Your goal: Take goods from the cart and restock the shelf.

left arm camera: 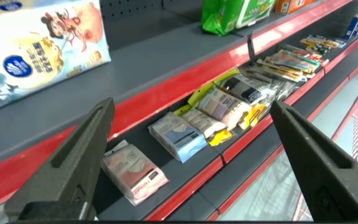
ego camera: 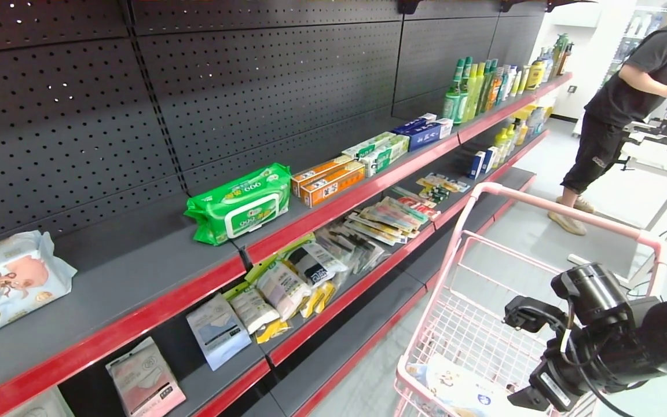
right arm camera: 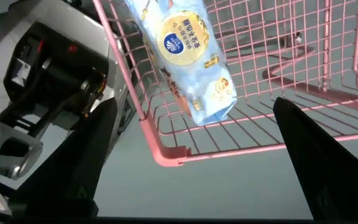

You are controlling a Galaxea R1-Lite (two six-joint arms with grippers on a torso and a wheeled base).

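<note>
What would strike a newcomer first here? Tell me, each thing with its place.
The pink cart stands at lower right, with a pale blue pack lying in its basket. Next comes the bright green pack on the red-edged shelf, between a cartoon-printed pack at far left and the orange boxes to its right.

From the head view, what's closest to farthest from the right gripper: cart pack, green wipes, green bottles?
1. Cart pack: in the cart, by the right gripper.
2. Green wipes: shelf, to the left.
3. Green bottles: far down the shelf.
</note>
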